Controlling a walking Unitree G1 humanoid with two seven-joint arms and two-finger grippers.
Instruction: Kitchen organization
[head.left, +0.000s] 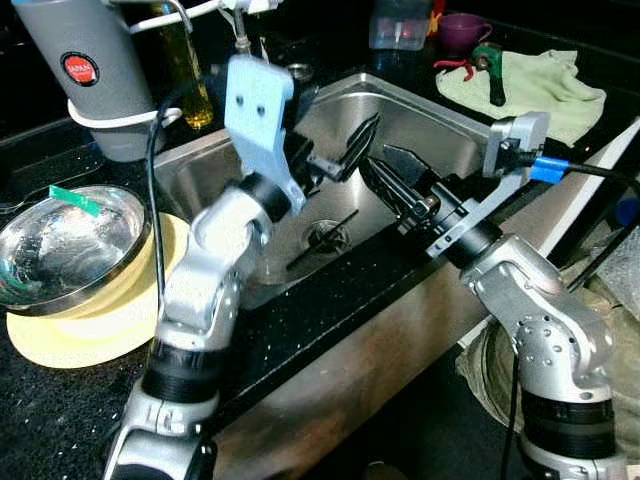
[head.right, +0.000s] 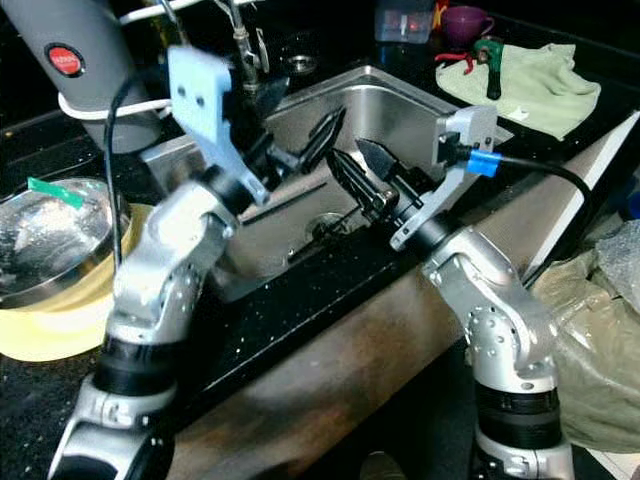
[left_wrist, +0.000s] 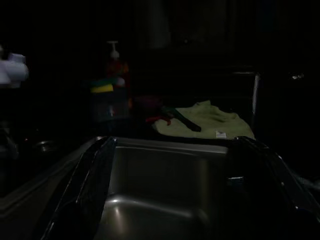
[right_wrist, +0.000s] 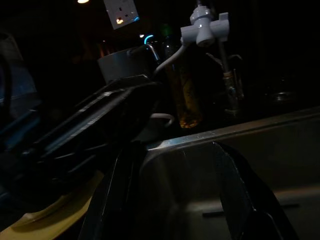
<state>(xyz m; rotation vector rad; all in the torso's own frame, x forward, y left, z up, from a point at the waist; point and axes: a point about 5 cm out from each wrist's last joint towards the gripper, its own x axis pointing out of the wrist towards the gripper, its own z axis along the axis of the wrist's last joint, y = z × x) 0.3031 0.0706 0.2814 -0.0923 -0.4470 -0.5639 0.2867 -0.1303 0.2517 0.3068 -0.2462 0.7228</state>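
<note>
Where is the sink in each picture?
Left eye view: the sink is in the middle, behind both arms.
Right eye view: upper middle, behind the arms.
Left wrist view: its basin lies between the black fingers.
Right wrist view: its wall and rim lie between and beyond the fingers.
Landmark: the green towel past the sink's rim, in both eye views and the left wrist view.

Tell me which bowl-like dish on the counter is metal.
The steel bowl left of the sink. It is shiny and sits on the pale yellow plate, which is flat and matte.
</note>
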